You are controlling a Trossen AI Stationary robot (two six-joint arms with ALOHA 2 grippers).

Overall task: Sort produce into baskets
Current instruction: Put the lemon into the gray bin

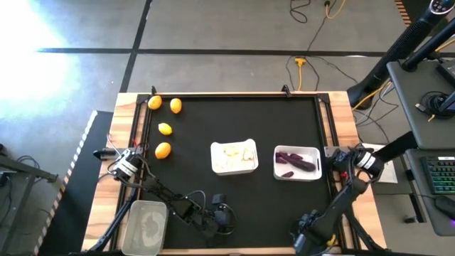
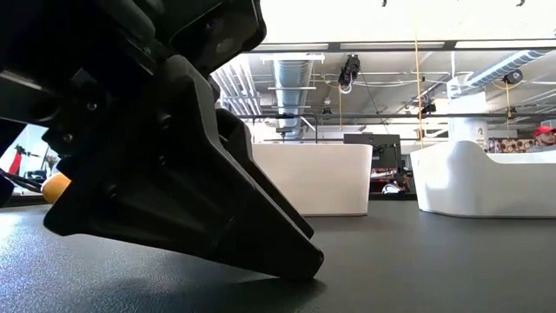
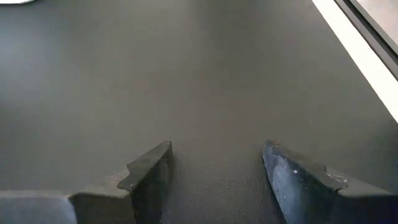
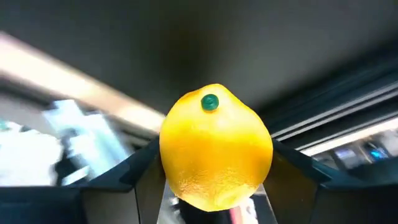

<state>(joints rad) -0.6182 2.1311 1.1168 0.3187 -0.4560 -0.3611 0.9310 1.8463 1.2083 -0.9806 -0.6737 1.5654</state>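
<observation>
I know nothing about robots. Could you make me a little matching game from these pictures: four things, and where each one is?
Things:
1. garlic bulbs
2. purple vegetables
3. clear tub
4. lemon with the green dot

Places:
A. gripped in the right claw
B. at the table corner on the robot's left
C. in the middle white tray
D. in the right-hand white tray

Pairs: 1-C, 2-D, 3-B, 4-A
</observation>
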